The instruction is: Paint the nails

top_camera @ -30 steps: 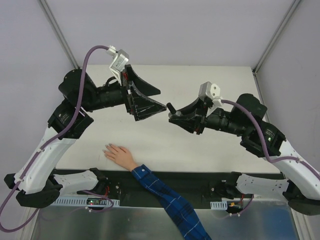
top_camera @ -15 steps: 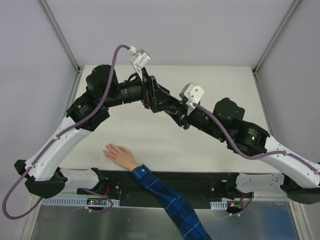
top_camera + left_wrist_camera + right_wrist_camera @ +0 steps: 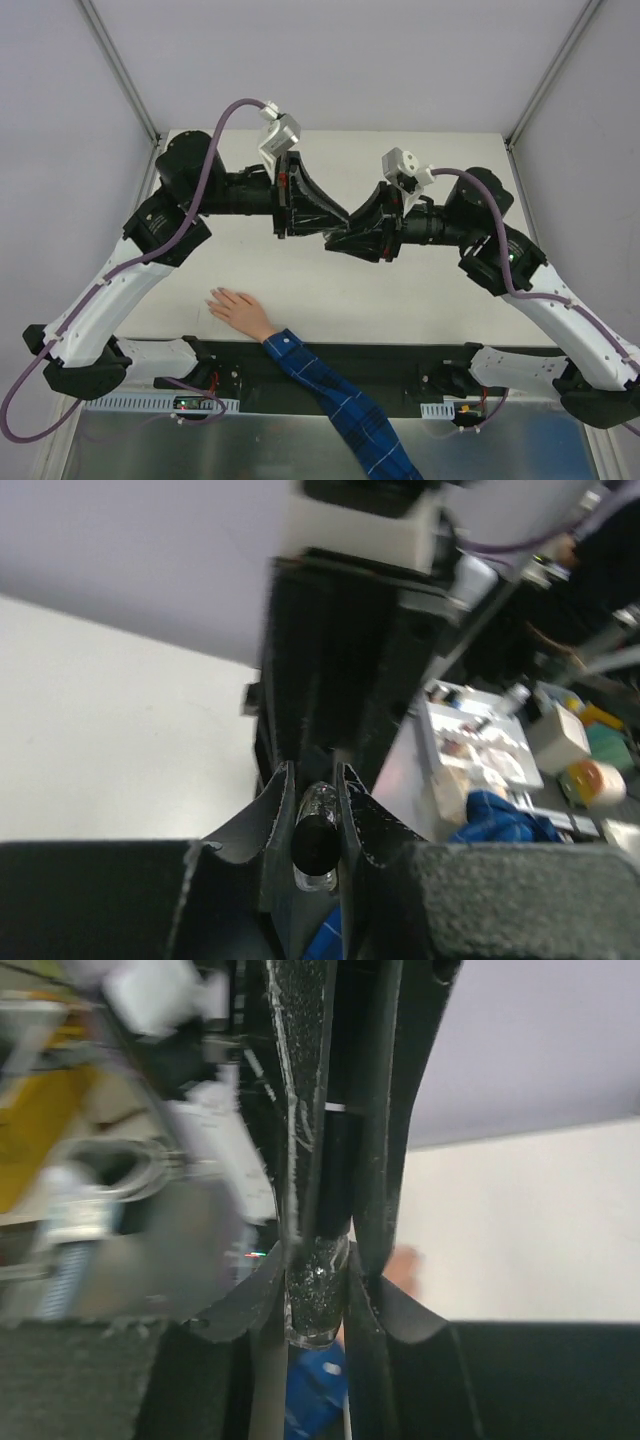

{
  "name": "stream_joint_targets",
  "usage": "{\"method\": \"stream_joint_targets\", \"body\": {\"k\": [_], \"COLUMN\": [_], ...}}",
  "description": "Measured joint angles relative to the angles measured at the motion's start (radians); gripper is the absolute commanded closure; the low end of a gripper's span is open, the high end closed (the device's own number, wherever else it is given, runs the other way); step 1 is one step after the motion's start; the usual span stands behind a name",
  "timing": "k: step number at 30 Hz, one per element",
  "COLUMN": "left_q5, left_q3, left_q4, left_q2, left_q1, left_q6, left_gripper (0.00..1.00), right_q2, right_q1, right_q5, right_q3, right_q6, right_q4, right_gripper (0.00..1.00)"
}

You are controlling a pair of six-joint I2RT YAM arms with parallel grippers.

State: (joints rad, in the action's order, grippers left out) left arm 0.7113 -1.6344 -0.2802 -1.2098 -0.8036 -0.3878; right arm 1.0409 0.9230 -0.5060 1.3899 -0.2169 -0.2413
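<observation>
Judging the tiny nails [image 3: 212, 297] hard, brush-only targets, we saw the right gripper [image 3: 320, 1260] clamped on the slippery glass bottle [image 3: 317, 1305], the left gripper [image 3: 314, 810] on its black cap [image 3: 314, 845].

Nails [image 3: 213, 296]: tiny, on pale hand [image 3: 238, 308], palm down, fingers spread, pointing left, near front-left of table [image 3: 300, 290]; blue plaid sleeve [image 3: 335, 392]. Colour too small to tell.
</observation>
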Motion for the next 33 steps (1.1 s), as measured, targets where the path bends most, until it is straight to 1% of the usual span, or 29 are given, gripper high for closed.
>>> {"method": "stream_joint_targets", "body": {"k": [1, 2, 4, 5, 6, 8, 9, 10, 13, 15, 18, 19, 22, 26, 29, 31, 33], "left_q5": [0.051, 0.099, 0.178, 0.204, 0.234, 0.254, 0.269, 0.273, 0.253, 0.209, 0.083, 0.037, -0.097, -0.243, -0.311, -0.334, -0.352], "left_q3": [0.0, 0.003, 0.024, 0.035, 0.048, 0.058, 0.061, 0.061, 0.059, 0.047, -0.002, -0.016, -0.039, -0.04, -0.04, -0.04, -0.04], "left_q4": [0.019, 0.033, 0.086, 0.108, 0.138, 0.164, 0.168, 0.168, 0.16, 0.123, 0.044, 0.023, -0.033, -0.086, -0.109, -0.122, -0.129], "left_q2": [0.011, 0.026, 0.061, 0.072, 0.08, 0.079, 0.079, 0.08, 0.093, 0.102, 0.106, 0.107, 0.107, 0.09, 0.059, 0.039, 0.019], "left_q1": [0.0, 0.0, -0.005, -0.01, -0.017, -0.018, -0.016, -0.01, 0.0, 0.0, 0.0, 0.0, 0.0, 0.0, 0.0, 0.0, 0.0], "left_q6": [0.007, 0.008, 0.007, 0.006, 0.002, -0.009, -0.019, -0.025, -0.036, -0.027, -0.005, 0.0, 0.008, 0.004, -0.005, -0.013, -0.019], "left_gripper": [1.0, 1.0, 1.0, 1.0, 0.72, 0.4, 0.31, 0.16, 0.07, 0.06, 0.06, 0.06, 0.07, 0.07, 0.11, 0.17, 0.29], "right_q2": [0.011, 0.022, 0.045, 0.051, 0.057, 0.06, 0.06, 0.053, 0.034, 0.021, -0.01, -0.019, -0.033, -0.037, -0.019, -0.003, 0.015], "right_q1": [-0.032, -0.046, -0.044, -0.039, -0.034, -0.036, -0.043, -0.046, -0.043, -0.042, -0.039, -0.029, 0.013, 0.113, 0.156, 0.176, 0.198], "right_q5": [-0.132, -0.231, -0.385, -0.432, -0.461, -0.489, -0.516, -0.529, -0.497, -0.42, -0.234, -0.146, 0.053, 0.312, 0.432, 0.494, 0.558], "right_q3": [-0.006, -0.013, -0.019, -0.022, -0.026, -0.033, -0.033, -0.029, 0.011, 0.035, 0.043, 0.043, 0.031, 0.005, 0.005, 0.005, 0.005], "right_q6": [0.08, 0.145, 0.245, 0.28, 0.305, 0.323, 0.315, 0.28, 0.157, 0.091, 0.014, -0.01, -0.06, -0.124, -0.158, -0.175, -0.193], "right_q4": [0.053, 0.11, 0.208, 0.245, 0.271, 0.291, 0.272, 0.231, 0.077, 0.003, -0.066, -0.079, -0.085, -0.076, -0.061, -0.048, -0.037], "right_gripper": [1.0, 1.0, 1.0, 1.0, 1.0, 1.0, 1.0, 1.0, 1.0, 1.0, 1.0, 1.0, 1.0, 1.0, 1.0, 1.0, 1.0]}}
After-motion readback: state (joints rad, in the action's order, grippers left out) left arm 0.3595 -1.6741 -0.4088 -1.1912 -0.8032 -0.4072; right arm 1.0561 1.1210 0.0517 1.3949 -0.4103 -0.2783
